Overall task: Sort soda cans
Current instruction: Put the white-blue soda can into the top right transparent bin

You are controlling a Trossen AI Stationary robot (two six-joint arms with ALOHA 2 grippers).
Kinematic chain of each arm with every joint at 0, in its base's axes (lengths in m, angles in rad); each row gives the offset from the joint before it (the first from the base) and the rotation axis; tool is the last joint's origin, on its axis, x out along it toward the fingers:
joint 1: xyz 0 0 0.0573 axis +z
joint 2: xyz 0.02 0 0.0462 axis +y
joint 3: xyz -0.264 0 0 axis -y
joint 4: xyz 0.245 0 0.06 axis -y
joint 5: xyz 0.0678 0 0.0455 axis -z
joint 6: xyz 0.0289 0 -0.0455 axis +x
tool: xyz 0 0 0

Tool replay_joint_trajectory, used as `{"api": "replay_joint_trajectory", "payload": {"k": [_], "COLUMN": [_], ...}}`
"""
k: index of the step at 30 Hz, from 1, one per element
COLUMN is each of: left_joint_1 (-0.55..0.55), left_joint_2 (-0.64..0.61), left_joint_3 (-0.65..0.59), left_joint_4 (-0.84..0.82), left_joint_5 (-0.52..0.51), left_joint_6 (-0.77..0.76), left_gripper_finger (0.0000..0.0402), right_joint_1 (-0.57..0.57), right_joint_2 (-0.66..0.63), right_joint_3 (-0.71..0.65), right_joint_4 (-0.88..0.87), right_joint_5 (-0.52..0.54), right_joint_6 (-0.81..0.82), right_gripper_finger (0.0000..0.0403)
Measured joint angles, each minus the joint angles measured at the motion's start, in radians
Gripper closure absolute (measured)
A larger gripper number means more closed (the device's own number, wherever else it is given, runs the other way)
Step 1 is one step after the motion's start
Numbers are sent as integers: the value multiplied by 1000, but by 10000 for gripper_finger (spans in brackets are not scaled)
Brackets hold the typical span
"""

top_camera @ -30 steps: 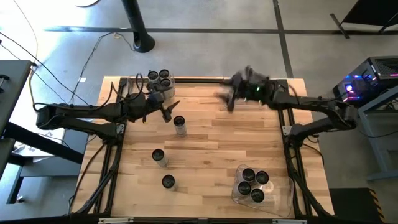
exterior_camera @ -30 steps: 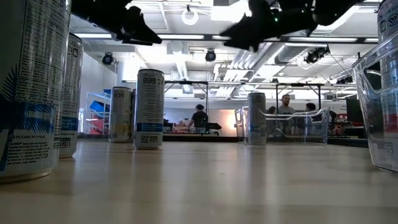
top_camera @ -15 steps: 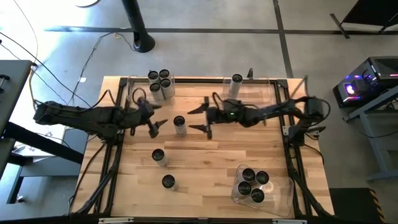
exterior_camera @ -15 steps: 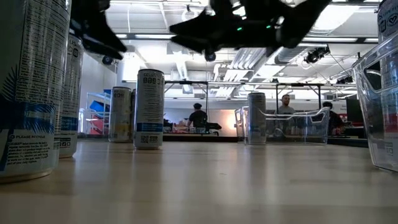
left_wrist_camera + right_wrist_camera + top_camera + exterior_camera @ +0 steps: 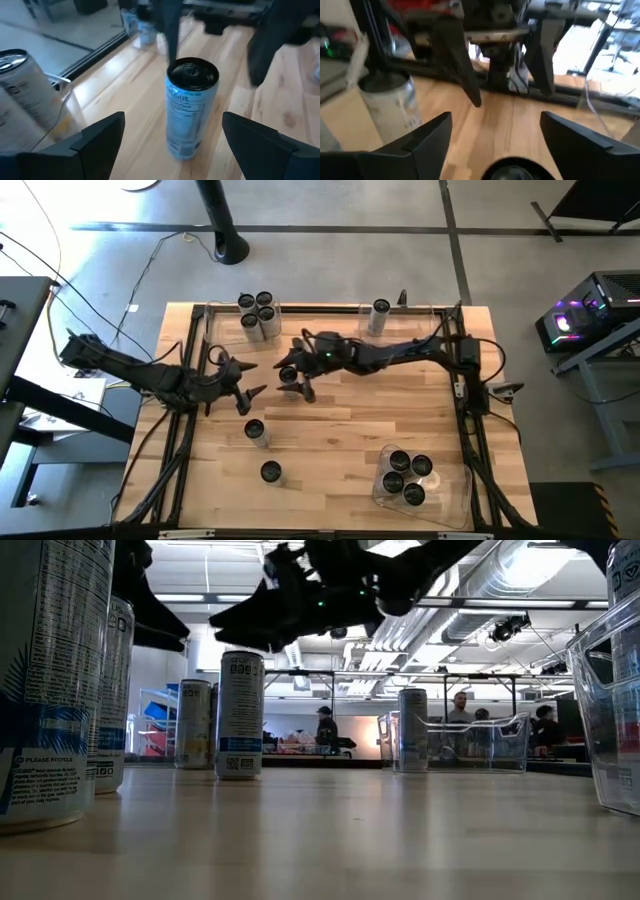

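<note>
Ctr can point(image 5: 288, 375): upright, dark top w/ silver rim, pale blue-print side. R gripper point(image 5: 297, 381) & L gripper point(image 5: 243, 384) both spread apart, empty.

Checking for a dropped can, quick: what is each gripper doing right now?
Left gripper: open, holding nothing.
Right gripper: open, straddling the pale grey-white soda can mid-table, not gripping it.

A blue and white soda can point(image 5: 191, 107) stands up on the wooden table point(image 5: 130, 95), between two wide-apart dark fingers point(image 5: 92, 137).
</note>
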Motion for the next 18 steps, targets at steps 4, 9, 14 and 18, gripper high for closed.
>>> {"api": "replay_joint_trajectory", "payload": {"k": [4,9,14,18], "left_joint_1": [3,4,3,3], "left_joint_2": [-14,-19,-18,-18], "left_joint_3": [-61,-89,-97,-97], "left_joint_4": [99,98,102,109], "left_joint_5": [2,1,1,1], "left_joint_6": [32,25,26,58], "left_gripper_finger": [71,71,71,71], "right_joint_1": [-1,-13,-30,-32], "right_joint_2": [23,22,22,23], "right_joint_3": [104,164,140,102], "right_joint_4": [-159,-283,-384,-371], "right_joint_5": [-11,17,18,19], "right_joint_6": [-58,-41,-34,-24], "right_gripper_finger": [66,55,55,55]}}
